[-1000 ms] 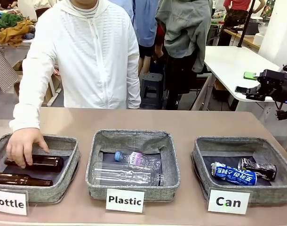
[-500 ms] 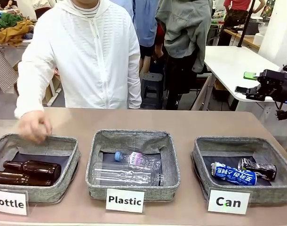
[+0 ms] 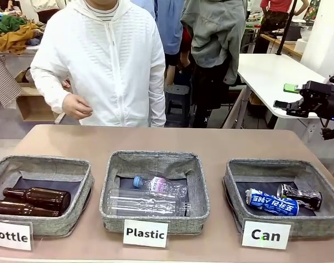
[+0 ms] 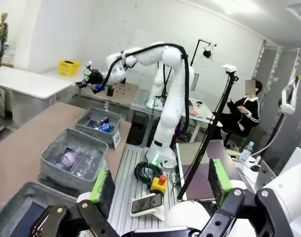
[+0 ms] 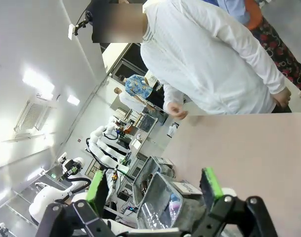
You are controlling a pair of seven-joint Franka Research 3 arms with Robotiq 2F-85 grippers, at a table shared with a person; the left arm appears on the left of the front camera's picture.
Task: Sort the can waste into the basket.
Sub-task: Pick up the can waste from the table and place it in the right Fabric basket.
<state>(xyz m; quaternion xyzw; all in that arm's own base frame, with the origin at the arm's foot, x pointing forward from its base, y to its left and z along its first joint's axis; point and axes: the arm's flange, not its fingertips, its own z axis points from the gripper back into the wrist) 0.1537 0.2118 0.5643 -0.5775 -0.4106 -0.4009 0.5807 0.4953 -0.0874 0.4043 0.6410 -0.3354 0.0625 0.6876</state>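
The grey Can basket (image 3: 238, 189) stands at the table's front right behind its white "Can" sign (image 3: 265, 234). Inside it lie the blue can (image 3: 271, 204) and, just behind it to the right, the black can (image 3: 300, 196). The left wrist view has that basket (image 4: 86, 118) far off, with something blue in it. My right gripper (image 3: 284, 107) hangs high at the right edge, well above and behind the basket. Its green pads (image 5: 210, 181) stand wide apart, nothing between them. My left gripper (image 4: 160, 173) is open too, off the table's side and holding nothing.
The Plastic basket (image 3: 115, 183) in the middle holds clear bottles, and the Bottle basket (image 3: 85, 189) at the left holds two brown bottles (image 3: 38, 198). A person in white stands at the far edge, one hand (image 3: 76, 107) held at the waist. Bare tabletop lies behind the baskets.
The person's hand has let go of a brown bottle in the Bottle basket and drawn back to the body. My right arm and the cans have stayed still.
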